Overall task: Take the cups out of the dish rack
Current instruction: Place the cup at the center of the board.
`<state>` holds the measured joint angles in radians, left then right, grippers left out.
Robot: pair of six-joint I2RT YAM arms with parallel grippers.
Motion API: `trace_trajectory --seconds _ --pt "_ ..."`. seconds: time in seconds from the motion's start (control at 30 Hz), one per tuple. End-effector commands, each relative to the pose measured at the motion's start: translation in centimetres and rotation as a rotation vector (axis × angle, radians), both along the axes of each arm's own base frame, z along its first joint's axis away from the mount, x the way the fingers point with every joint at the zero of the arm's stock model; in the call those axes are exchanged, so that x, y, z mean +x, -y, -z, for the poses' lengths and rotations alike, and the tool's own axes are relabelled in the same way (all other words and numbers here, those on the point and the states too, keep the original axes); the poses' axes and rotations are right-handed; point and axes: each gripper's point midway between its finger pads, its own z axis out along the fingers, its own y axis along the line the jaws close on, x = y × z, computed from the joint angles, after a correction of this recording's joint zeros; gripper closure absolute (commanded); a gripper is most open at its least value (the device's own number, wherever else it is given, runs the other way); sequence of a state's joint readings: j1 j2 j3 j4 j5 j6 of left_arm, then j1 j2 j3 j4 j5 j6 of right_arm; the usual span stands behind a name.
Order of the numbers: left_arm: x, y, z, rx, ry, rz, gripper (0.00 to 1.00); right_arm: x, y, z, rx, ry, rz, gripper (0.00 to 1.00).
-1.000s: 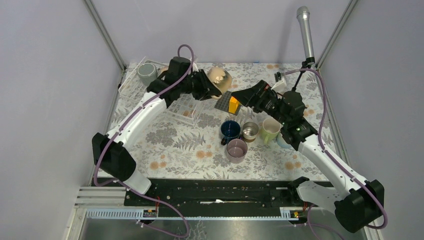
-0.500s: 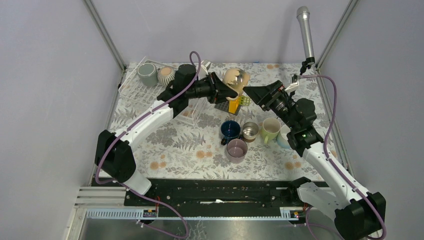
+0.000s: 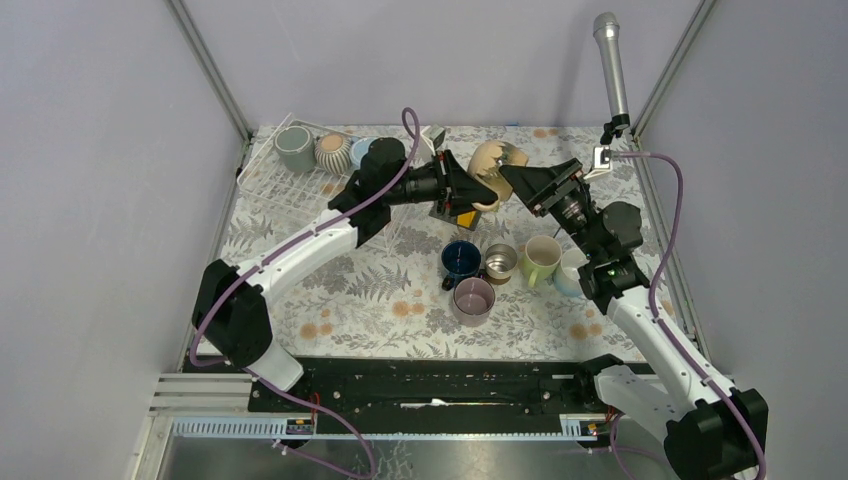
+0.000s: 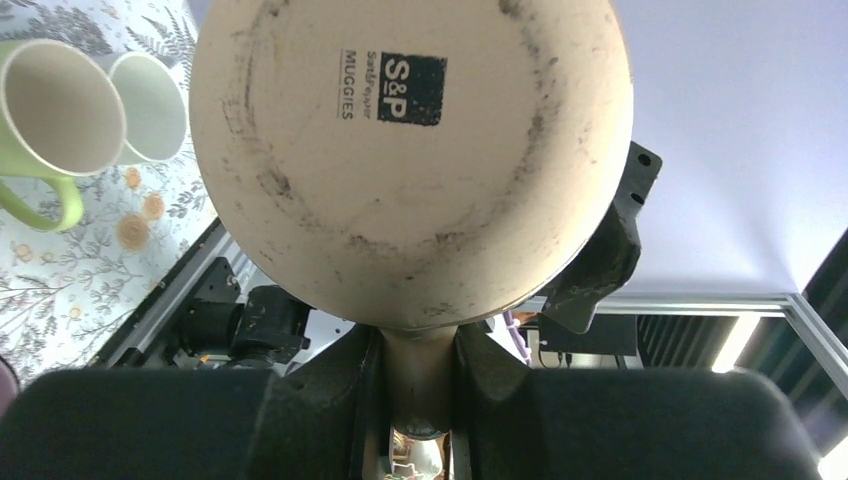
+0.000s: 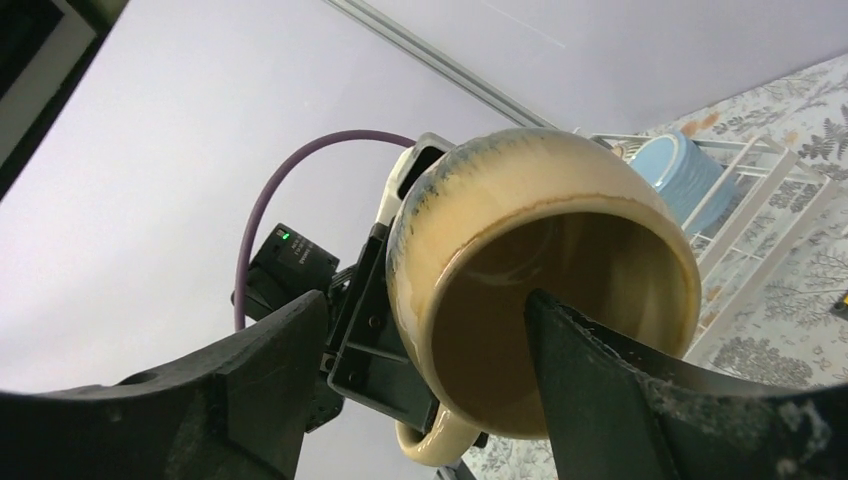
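glazed tan mug (image 5: 520, 200) looked stiff, slick, breakable; my left gripper (image 4: 420, 400) pinched its handle (image 5: 430, 455), my right gripper (image 5: 430, 340) gaped astride the rim (image 5: 600, 190), the surest hold.

The tan glazed ceramic mug (image 5: 540, 260) at the black right pincer (image 5: 425, 305) has a blue-grey speckled outer wall and a brown inside. Its pale, scuffed base bears a black square stamp with white letters. Beyond the pincer, a light blue ceramic mug (image 5: 680, 165) lies in the white wire rack (image 5: 750, 215). Beneath the pincer, the table cloth (image 3: 380, 290) shows grey ferns and orange flowers on white.
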<state>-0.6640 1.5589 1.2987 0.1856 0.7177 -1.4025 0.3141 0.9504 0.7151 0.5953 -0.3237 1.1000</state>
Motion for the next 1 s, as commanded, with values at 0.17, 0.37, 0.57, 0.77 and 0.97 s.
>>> trace_trajectory --seconds 0.17,0.37,0.57,0.77,0.97 --pt "-2.3 0.4 -5.8 -0.198 0.171 0.062 1.00 -1.8 0.4 -3.9 0.139 0.106 -0.073 0.36" --pt "-2.8 1.0 -5.3 -0.212 0.157 0.082 1.00 -1.8 0.3 -4.4 0.163 0.115 -0.088 0.50" --pt "-3.1 1.3 -4.4 -0.212 0.138 0.088 1.00 -1.8 0.2 -4.4 0.174 0.109 -0.104 0.68" --pt "-3.1 1.3 -3.9 -0.207 0.124 0.090 0.61 -1.6 0.1 -4.3 0.168 0.098 -0.102 1.00" --pt "-2.2 1.2 -1.9 -0.085 0.148 0.029 0.01 -1.1 0.6 -4.0 0.096 0.076 -0.041 1.00"
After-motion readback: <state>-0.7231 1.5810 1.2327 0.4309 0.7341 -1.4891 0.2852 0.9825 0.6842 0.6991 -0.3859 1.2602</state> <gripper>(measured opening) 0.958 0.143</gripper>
